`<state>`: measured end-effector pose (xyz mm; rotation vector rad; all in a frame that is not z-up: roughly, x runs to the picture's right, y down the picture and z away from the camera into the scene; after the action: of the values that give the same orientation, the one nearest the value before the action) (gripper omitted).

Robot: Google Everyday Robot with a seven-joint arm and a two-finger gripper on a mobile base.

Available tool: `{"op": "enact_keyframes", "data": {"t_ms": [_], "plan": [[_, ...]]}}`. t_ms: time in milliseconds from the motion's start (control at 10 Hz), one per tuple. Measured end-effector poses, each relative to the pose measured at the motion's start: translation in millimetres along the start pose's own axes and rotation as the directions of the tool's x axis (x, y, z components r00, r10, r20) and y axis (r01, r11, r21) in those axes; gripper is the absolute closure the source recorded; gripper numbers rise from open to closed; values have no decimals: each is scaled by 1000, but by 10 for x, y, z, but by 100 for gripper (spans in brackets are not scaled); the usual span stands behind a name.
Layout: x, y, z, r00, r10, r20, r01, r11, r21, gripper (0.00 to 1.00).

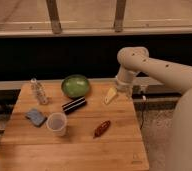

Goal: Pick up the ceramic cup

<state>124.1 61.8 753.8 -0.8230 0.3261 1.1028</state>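
The ceramic cup (pixel 56 123) is a small pale tumbler standing upright at the left middle of the wooden table (pixel 69 150). My gripper (pixel 110 95) hangs from the white arm (pixel 154 67) over the table's right back corner, well right of the cup and apart from it. It holds nothing that I can see.
A round green bowl (pixel 75 85) sits at the back middle. A clear ribbed bottle (pixel 38 91) stands at the back left. A dark cylinder (pixel 74 105) lies in front of the bowl. A blue sponge (pixel 36 116) lies left of the cup. A reddish-brown snack (pixel 102 128) lies right of it.
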Motion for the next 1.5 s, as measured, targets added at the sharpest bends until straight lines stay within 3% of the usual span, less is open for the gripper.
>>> {"op": "enact_keyframes", "data": {"t_ms": [1200,1500], "plan": [[2,-1,13,1000,0,-3,0,1000,-1,20],[-71,42,-76,999,-43,2,43,999,15,20]]}}
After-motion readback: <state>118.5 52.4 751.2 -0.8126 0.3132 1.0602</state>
